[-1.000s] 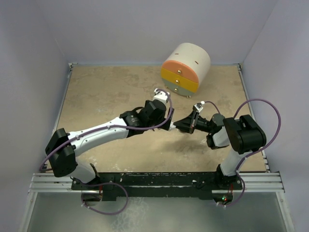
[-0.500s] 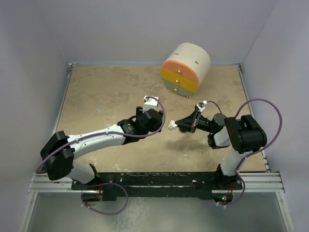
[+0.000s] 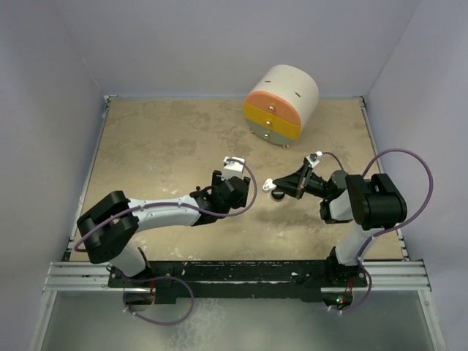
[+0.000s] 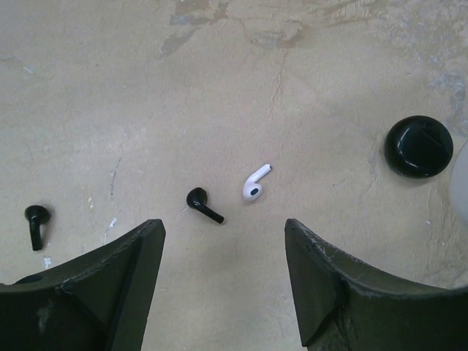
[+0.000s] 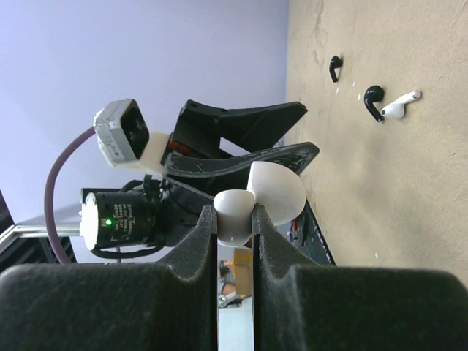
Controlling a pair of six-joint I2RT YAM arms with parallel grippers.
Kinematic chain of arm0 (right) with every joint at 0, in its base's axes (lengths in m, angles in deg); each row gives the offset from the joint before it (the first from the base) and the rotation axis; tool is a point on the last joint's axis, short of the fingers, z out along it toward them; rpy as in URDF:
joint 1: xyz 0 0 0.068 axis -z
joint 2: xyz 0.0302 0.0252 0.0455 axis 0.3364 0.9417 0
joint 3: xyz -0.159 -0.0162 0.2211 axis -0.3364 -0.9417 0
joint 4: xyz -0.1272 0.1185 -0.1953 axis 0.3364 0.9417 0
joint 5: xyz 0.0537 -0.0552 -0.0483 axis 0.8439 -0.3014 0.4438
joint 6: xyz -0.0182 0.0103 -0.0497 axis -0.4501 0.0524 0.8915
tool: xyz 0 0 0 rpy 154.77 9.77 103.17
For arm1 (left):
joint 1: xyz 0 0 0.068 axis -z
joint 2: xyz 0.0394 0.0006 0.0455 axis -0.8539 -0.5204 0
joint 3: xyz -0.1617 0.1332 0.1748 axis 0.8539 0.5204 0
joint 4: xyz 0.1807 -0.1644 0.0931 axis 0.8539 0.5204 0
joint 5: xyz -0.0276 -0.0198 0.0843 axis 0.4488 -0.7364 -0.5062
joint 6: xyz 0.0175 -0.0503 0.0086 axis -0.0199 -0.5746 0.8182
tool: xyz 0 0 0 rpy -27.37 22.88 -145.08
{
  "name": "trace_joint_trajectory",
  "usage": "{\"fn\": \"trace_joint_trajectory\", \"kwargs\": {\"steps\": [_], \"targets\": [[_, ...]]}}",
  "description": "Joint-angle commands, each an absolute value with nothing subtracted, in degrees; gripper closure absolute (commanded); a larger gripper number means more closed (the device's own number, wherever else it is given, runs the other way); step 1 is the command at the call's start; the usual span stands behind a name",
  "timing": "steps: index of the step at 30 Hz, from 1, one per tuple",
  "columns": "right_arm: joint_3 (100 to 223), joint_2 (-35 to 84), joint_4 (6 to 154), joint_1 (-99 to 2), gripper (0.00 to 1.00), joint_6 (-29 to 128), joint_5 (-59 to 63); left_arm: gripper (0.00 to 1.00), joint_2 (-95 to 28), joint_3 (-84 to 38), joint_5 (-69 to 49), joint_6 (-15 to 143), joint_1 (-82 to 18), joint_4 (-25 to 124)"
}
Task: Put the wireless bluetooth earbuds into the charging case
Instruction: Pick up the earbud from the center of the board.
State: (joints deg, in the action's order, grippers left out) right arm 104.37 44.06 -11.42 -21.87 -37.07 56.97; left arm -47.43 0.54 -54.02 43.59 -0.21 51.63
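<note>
My right gripper [image 5: 234, 212] is shut on a small white charging case [image 5: 281, 191] with its lid swung open, held well above the table [image 3: 146, 146]. In the top view the white case [image 3: 268, 185] sits at the right gripper [image 3: 273, 187] tips. A black round case [image 4: 419, 146] lies on the table, directly below them [image 3: 278, 195]. A white earbud [image 4: 254, 186] and two black earbuds [image 4: 202, 205] [image 4: 35, 219] lie loose ahead of my left gripper [image 4: 223, 227], which is open and holds nothing. The right wrist view shows the white earbud [image 5: 401, 106] beside a black one [image 5: 374, 101].
A cream-and-orange cylindrical drawer unit [image 3: 281, 102] stands at the back, right of centre. Lavender walls close in the table on three sides. The left gripper [image 3: 247, 196] is close to the held case, left of it.
The left gripper has pulled back to the left, away from the right gripper's tips, and its jaws have narrowed a little. The right gripper keeps the white case and has shifted slightly right.
</note>
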Motion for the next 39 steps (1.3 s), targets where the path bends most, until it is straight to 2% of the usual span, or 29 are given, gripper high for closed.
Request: {"fn": "trace_joint_trajectory", "kwargs": {"steps": [1,18,39], "targets": [[105.1,43.0,-56.4,-20.1,1.0,-36.4,59.8,0.34,-49.3,-0.5,-52.7,44.4,0.1,45.1],[103.9,43.2,-56.6,-18.5,1.0,-35.7,60.5,0.35,-56.4,-1.1,-49.9,42.8,0.4,39.3],[103.5,43.3,-56.6,-17.8,1.0,-35.4,60.9,0.39,-58.7,-0.9,-49.6,42.6,0.4,37.9]]}}
